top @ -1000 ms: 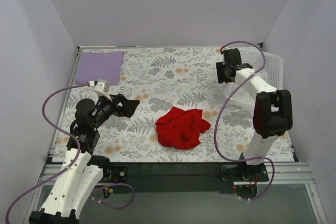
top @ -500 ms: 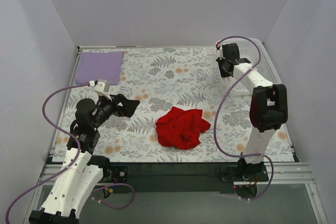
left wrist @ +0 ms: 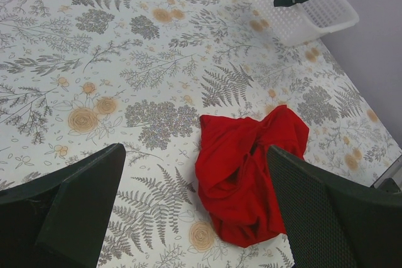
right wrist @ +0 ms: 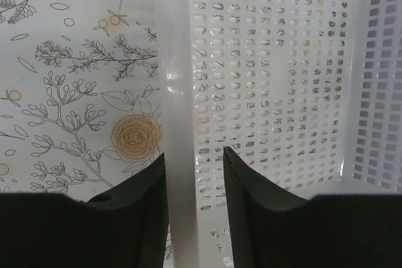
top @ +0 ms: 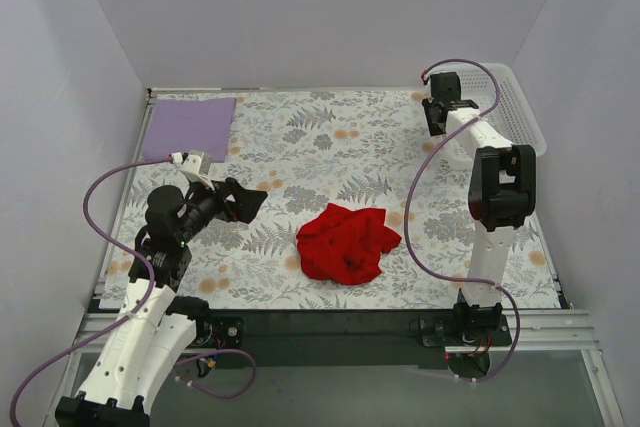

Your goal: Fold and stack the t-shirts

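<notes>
The red t-shirt (top: 343, 243) lies crumpled in a loose heap a little below and right of the middle of the top view, on the floral-patterned bench (top: 300, 137), touching neither arm. The left wrist view shows it at lower centre (left wrist: 248, 171), bunched into folds with one lobe reaching toward the upper right. A purple folded garment (top: 190, 127) lies flat in the upper left corner of the bench, well apart from the red heap. The left tool (top: 240, 202) hangs over the left part of the bench, pointing toward the red t-shirt but short of it. In its own camera the left tool (left wrist: 195, 150) has its two dark fingers (left wrist: 81, 186) spread wide to either side of the frame, with nothing between them but bench and shirt below. The right arm reaches to the upper right of the top view, where the right tool (top: 437, 117) meets the near left edge of the white basket (top: 520, 107). In the right wrist view the right tool (right wrist: 193, 174) has one finger on each side of the basket's perforated wall (right wrist: 179, 92), which doesn't fill the gap between them, so it is not clamped on that wall. The floral bench shows to the left of the wall and the basket's inside to the right. The left wrist view catches the same basket at upper right (left wrist: 308, 17), with part of the dark right arm above it.
</notes>
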You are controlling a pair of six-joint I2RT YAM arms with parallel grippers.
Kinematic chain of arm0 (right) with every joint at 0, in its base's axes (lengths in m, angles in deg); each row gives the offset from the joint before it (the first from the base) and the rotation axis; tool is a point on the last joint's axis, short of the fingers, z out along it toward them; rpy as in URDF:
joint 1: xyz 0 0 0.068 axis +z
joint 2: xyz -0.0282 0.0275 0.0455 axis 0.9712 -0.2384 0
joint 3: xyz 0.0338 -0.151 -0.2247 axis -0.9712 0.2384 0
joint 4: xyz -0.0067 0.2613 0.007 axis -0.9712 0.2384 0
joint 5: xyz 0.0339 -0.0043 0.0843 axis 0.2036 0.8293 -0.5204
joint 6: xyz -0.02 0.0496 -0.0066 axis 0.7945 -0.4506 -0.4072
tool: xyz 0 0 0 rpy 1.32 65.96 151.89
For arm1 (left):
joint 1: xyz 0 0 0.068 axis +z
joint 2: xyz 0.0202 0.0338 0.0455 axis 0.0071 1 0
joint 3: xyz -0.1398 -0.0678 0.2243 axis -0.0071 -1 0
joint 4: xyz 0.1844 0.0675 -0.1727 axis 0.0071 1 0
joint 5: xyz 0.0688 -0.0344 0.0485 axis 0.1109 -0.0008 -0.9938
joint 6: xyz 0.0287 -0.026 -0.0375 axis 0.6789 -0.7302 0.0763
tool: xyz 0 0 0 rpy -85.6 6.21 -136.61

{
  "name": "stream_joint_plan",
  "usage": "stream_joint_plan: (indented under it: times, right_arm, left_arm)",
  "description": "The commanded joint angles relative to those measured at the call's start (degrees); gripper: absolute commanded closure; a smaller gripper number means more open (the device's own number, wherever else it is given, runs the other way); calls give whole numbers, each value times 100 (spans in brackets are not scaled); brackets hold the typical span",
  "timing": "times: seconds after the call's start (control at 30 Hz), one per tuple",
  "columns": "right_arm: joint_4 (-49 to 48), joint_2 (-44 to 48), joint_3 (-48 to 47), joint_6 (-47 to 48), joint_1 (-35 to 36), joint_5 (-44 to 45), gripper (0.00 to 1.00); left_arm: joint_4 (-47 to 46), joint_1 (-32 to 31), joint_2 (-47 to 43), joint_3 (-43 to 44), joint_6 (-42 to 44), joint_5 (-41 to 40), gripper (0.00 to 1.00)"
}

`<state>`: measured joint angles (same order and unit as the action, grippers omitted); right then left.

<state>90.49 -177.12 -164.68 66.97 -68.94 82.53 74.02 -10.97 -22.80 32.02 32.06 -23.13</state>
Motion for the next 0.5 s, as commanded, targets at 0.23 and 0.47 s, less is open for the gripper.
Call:
stream_joint_plan:
  times: [0.23,0.47]
  right_arm:
    - [246,2137,714,1652,520,-1290,22]
    - [1169,5140,3172,3098,697,-5415,2]
  left_arm:
    - [-410,-14,489,-166,-246,1061,2]
    - [-123,-294,1359,71,-510,1705,20]
